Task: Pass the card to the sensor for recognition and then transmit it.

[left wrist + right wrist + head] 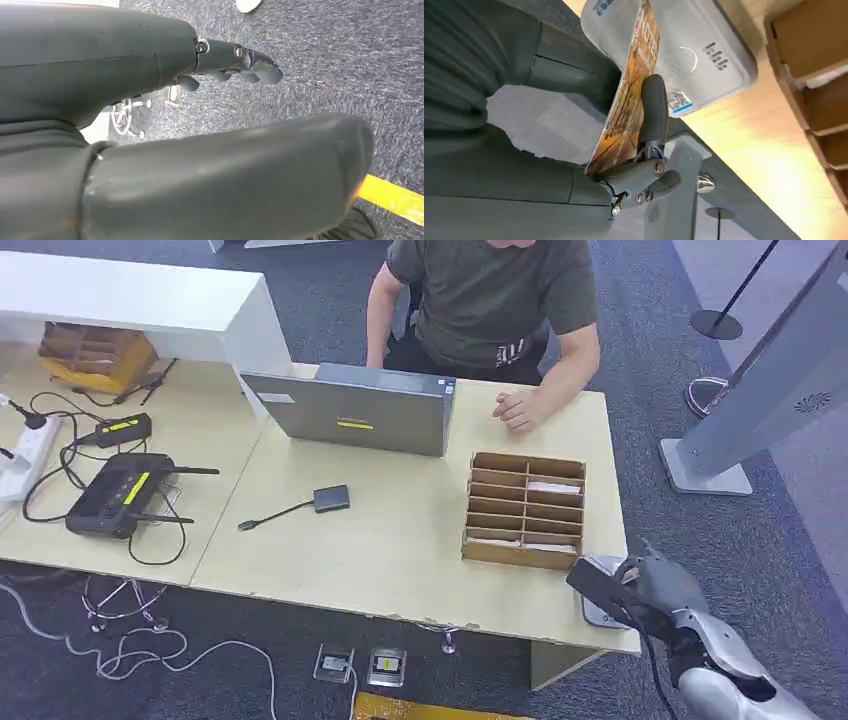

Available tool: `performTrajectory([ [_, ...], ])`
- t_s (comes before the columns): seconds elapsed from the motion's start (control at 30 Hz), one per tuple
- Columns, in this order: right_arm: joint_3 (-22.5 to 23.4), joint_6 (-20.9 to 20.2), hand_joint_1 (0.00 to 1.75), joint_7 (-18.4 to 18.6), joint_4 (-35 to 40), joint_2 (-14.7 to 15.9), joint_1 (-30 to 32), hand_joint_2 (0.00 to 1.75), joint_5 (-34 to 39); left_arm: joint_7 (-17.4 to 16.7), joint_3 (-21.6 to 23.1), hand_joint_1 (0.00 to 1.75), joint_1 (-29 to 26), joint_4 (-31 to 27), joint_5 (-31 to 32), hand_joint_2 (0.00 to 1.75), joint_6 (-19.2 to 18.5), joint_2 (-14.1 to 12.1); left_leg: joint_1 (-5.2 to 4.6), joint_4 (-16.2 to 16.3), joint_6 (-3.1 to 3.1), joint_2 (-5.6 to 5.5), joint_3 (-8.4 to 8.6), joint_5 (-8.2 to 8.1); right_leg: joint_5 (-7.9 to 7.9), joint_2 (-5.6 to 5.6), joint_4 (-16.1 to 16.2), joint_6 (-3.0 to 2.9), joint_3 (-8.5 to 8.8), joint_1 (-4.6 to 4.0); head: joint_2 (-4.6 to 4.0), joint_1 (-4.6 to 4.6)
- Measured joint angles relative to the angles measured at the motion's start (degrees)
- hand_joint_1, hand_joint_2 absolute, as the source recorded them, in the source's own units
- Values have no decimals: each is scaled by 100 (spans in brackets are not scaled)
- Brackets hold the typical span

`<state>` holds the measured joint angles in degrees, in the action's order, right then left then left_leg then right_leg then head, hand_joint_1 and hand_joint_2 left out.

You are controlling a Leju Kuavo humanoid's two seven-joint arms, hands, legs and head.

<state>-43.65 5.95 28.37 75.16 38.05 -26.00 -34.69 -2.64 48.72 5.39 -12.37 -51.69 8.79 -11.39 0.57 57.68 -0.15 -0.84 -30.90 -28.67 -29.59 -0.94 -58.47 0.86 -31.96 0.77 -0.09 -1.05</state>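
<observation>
My right hand (655,585) hovers at the table's front right corner and grips a card (631,92) with an orange printed picture; from the head view only a sliver of the card (600,587) shows. The card is held edge-on just over a grey card sensor (704,55) lying flat on the table corner (605,615). Whether card and sensor touch cannot be told. My left hand (240,62) hangs over the dark carpet, fingers apart and holding nothing.
A wooden slotted card box (525,508) stands just left of the sensor. A person sits behind the table, one hand (518,408) resting near a grey laptop (350,408). A small adapter (330,498), router (115,495) and cables lie to the left.
</observation>
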Motion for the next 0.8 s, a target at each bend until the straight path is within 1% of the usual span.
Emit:
performTrajectory([
  [0.2,-13,118,175,26,-284,18,-3,175,164,0,11,0,0,0,9,0,7,0,0,0,0,0,2,0,0,2,1,0,0,0,0,-2],
  [0.43,-13,201,175,15,-452,57,-2,175,234,-9,96,0,1,0,11,0,4,-2,0,0,0,0,9,0,0,3,1,0,6,0,0,0],
  [0.67,-9,238,175,-50,-503,42,-14,175,159,-35,111,0,1,0,-22,0,13,-2,0,0,0,0,15,0,1,2,1,1,15,0,0,0],
  [0.8,-6,194,175,57,-428,22,-40,175,13,-35,138,0,3,0,-18,0,20,-2,0,0,0,0,14,1,2,1,0,2,15,0,0,2],
])
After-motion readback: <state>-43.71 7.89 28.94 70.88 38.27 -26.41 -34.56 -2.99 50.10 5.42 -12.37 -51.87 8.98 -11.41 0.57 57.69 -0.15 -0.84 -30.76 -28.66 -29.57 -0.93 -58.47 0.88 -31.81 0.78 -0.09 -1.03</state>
